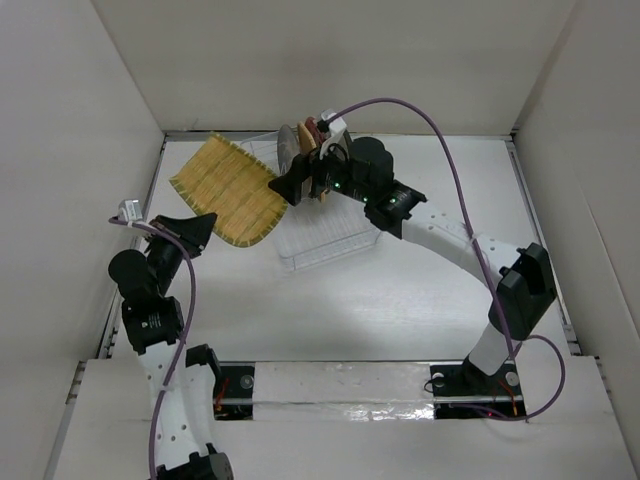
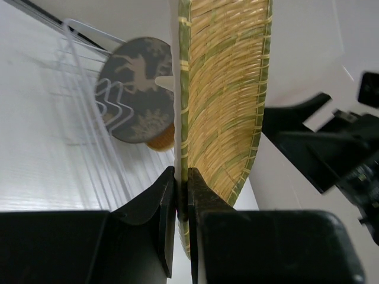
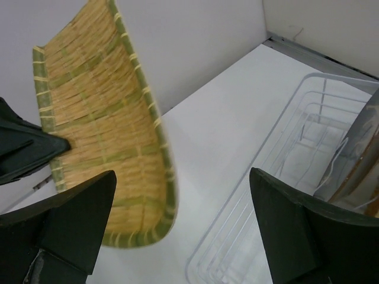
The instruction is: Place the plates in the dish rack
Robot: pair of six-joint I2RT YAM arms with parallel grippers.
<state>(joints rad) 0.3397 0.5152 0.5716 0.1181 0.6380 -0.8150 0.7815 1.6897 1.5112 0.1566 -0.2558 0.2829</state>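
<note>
Left claw [image 1: 210,226] is clamped shut on the near rim of a yellow woven plate [image 1: 228,188], its fingers [image 2: 163,201] pinching the green-edged border, and it holds the plate off the table at the rack's left side. From this claw the clear dish rack [image 1: 330,243] lies to the right and slightly ahead. In the overhead view the plate's right edge reaches the rack's left wall. The rack's long axis runs away from the arms, angled a little. A grey deer plate [image 2: 136,89] stands on edge at its far end, and the near slots look free. The woven plate is tilted, its face partly up toward the overhead camera, so I judge it must be stood on edge and swung right to drop between the dividers. The left arm is the farther one for that, being bent up at the elbow with its forearm reaching forward along the table's left side. The right claw [image 1: 310,172] is spread wide and holds nothing. Its arm stretches far across, with the wrist above the rack's far end and pointing back toward the woven plate
</note>
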